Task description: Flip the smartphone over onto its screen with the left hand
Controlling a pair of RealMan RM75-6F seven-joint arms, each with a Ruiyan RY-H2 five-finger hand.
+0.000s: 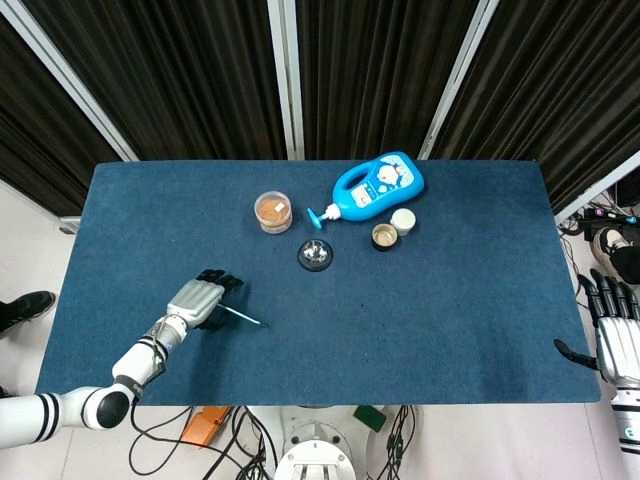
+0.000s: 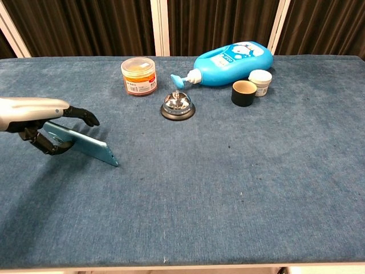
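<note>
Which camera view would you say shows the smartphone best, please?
The chest view: the smartphone appears as a tilted blue slab held by the left hand. In the head view it is only a thin edge-on sliver beside the hand.

Blue table [image 2: 239, 188] w/ jar [image 2: 138, 76], bell [image 2: 177, 106], pump bottle [image 2: 231, 57], two small cups [image 2: 251, 87].

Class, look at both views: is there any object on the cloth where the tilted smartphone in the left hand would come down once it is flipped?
Nothing visible does. The left hand holds the smartphone tilted, one edge near the blue table cloth, with bare cloth around it. The nearest object, the call bell, stands well apart.
</note>
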